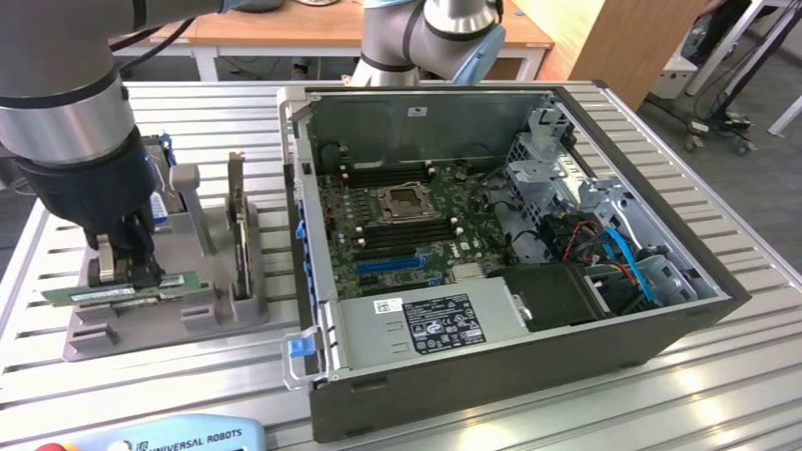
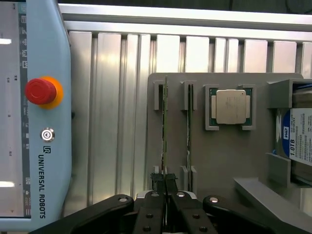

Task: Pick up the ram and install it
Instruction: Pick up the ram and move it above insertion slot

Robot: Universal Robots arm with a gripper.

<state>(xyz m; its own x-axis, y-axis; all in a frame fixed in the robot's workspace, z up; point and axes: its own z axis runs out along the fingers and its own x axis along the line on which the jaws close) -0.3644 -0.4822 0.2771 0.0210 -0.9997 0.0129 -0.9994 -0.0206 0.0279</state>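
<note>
Grey plastic holder [image 2: 229, 161] is where the action is. The gripper [image 2: 165, 184] is pinched tight on the ram [image 2: 165, 126], which stands on edge along the outermost slot. Can't tell if it's lifted clear of the slot posts hugging both ends.

A second stick [image 2: 189, 122] fills the next slot, just beside the tool. Past that are the silver processor [image 2: 230, 106] in its pocket and the hard drive [image 2: 298, 139].

The teach pendant [image 2: 46, 63] with its red button [image 2: 39, 91] lies on the tool's other side. The open computer case [image 1: 501, 362] sits well apart.
</note>
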